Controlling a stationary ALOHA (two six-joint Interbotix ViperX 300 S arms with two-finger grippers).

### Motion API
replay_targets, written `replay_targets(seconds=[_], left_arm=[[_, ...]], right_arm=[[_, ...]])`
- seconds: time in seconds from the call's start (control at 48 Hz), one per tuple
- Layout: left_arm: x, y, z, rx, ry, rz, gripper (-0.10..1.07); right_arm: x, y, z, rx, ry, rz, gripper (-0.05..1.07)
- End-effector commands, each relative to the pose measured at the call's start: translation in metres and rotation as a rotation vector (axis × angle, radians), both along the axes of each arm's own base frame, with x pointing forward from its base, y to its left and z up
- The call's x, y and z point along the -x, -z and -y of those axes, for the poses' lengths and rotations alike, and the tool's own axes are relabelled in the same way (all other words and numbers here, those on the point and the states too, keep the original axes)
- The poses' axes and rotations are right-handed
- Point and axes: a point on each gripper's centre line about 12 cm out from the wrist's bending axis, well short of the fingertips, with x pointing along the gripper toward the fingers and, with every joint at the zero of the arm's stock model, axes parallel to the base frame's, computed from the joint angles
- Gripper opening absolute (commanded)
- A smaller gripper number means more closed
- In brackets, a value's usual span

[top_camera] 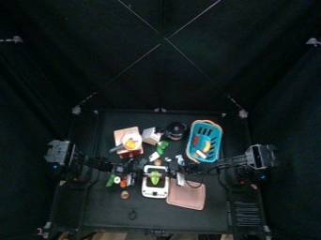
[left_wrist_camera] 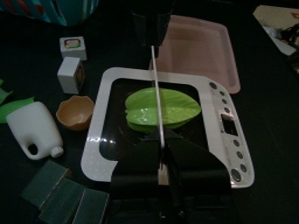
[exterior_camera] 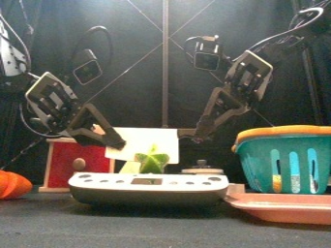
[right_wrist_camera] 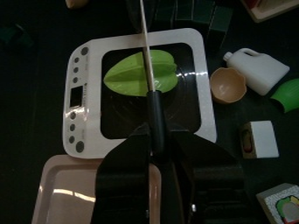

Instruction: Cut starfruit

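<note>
White scale (exterior_camera: 142, 189) carries the starfruit (exterior_camera: 153, 160); left tool (left_wrist_camera: 163, 175) and right tool (right_wrist_camera: 152, 157) both clamp the knife (left_wrist_camera: 156, 87).

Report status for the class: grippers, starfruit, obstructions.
Left gripper shut on knife, blade across starfruit. Right gripper shut on same knife, also over the fruit. Starfruit whole on scale. Nothing in the way.

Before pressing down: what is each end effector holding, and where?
The right end effector grips the knife by its black handle; the left end effector seems to pinch the blade's far end.
</note>
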Motion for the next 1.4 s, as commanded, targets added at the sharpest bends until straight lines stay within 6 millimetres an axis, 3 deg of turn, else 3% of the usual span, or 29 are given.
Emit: replay_targets(seconds=[0.0, 0.542, 0.729, 1.146, 1.375], left_arm=[[-0.008, -0.007, 0.001, 0.001, 0.003, 0.028, 0.35], [-0.008, -0.007, 0.003, 0.0, 0.009, 0.022, 0.35], [-0.009, -0.011, 0.004, 0.0, 0.013, 0.035, 0.35], [-0.004, -0.061, 0.003, -0.011, 0.032, 0.193, 0.35], [-0.002, -0.062, 0.001, -0.027, 0.041, 0.198, 0.35]], right_arm=[[-0.006, -0.009, 0.004, 0.001, 0.009, 0.029, 0.48], [-0.008, -0.005, 0.003, -0.001, 0.008, 0.018, 0.48], [-0.009, -0.013, 0.003, 0.001, 0.007, 0.037, 0.48], [-0.015, -0.053, 0.01, 0.071, -0.017, 0.117, 0.48], [-0.015, -0.055, 0.011, 0.077, -0.016, 0.121, 0.48]])
